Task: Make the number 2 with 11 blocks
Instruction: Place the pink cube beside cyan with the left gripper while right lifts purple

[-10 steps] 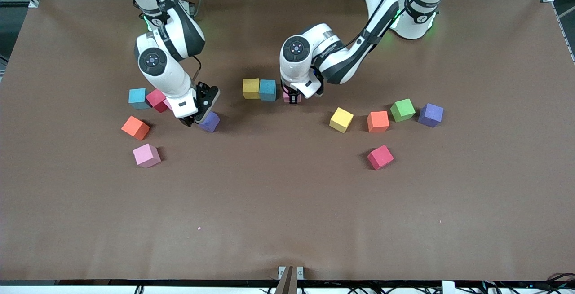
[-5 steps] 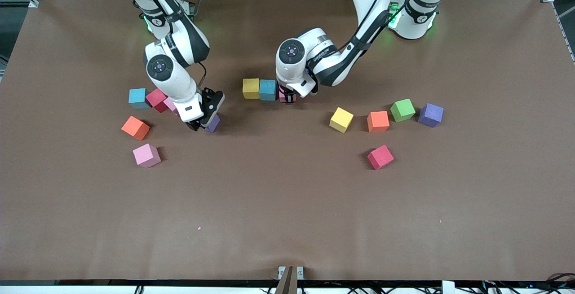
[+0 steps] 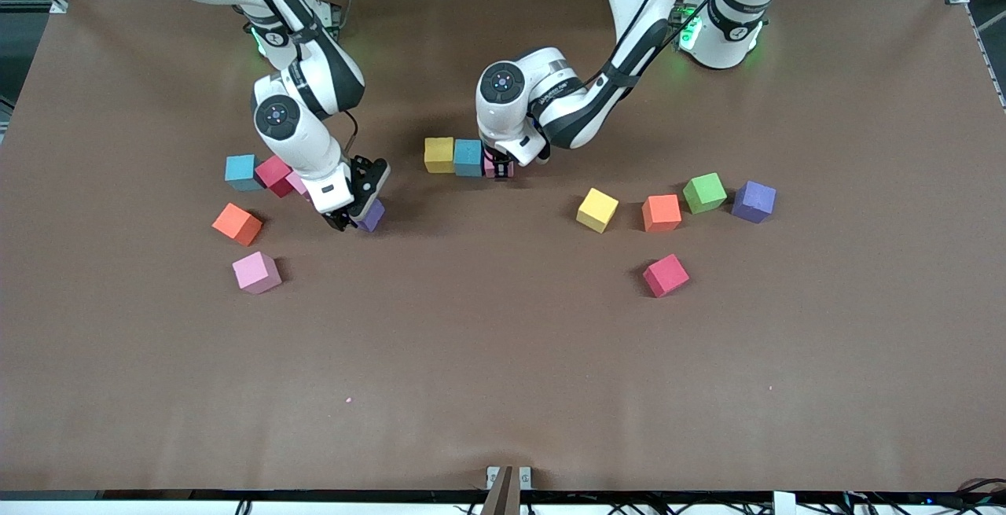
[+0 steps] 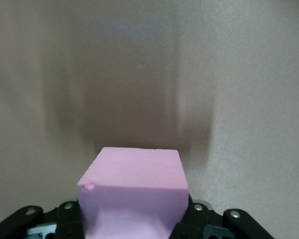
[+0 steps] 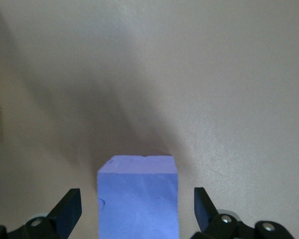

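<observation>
My left gripper (image 3: 500,167) is shut on a pink block (image 4: 134,189). It holds the block low, right beside a blue block (image 3: 468,157) that stands against a yellow block (image 3: 439,154) in a short row. No number 2 shape is in view. My right gripper (image 3: 355,218) is open just above a purple block (image 5: 138,199), toward the right arm's end of the table. Its fingers (image 5: 70,206) stand wider apart than the block's sides.
Near the right gripper lie blue (image 3: 240,171), red (image 3: 274,174), orange (image 3: 236,224) and pink (image 3: 256,272) blocks. Toward the left arm's end lie yellow (image 3: 597,209), orange (image 3: 662,212), green (image 3: 704,192), purple (image 3: 754,200) and red (image 3: 666,274) blocks.
The left gripper has carried the pink block sideways until it stands next to the blue block. The right gripper has come down closer above the purple block.
</observation>
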{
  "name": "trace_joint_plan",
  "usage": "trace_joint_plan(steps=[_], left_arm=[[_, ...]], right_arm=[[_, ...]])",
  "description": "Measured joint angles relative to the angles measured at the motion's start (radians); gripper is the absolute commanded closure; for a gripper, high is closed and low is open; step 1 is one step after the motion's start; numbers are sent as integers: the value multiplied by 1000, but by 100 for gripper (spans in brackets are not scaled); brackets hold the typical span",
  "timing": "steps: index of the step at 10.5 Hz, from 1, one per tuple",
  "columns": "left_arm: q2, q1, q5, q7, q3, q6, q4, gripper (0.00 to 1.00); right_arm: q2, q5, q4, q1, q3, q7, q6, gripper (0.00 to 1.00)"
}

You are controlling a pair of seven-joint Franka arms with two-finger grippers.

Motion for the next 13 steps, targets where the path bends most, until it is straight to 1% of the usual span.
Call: trace_joint_plan(steps=[2, 6, 7, 8, 9, 10, 12, 13], left_arm=[[4, 0, 5, -4, 0, 8, 1, 54], [4, -3, 7, -4, 0, 16, 1, 53], [5, -4, 7, -4, 0, 18, 1, 53], [6, -6, 7, -4, 0, 23, 1, 53], [6, -8, 7, -4, 0, 26, 1, 53], [7, -11, 7, -4, 0, 27, 1, 53], [7, -15, 18, -4, 0, 28, 1, 53], [7, -16, 28, -4, 0, 28, 1, 45]], right_arm=[[8, 0, -2, 1, -1, -3, 0, 0], [66, 0, -3, 10, 0, -3, 21, 0], [73, 0, -3, 13, 0, -3, 22, 6], [77, 0, -3, 13, 0, -3, 22, 31], [77, 0, -3, 13, -1, -3, 22, 48], [77, 0, -3, 13, -2, -3, 22, 57], [76, 0, 2, 13, -4, -3, 22, 68], [71, 0, 6, 13, -7, -3, 19, 68]])
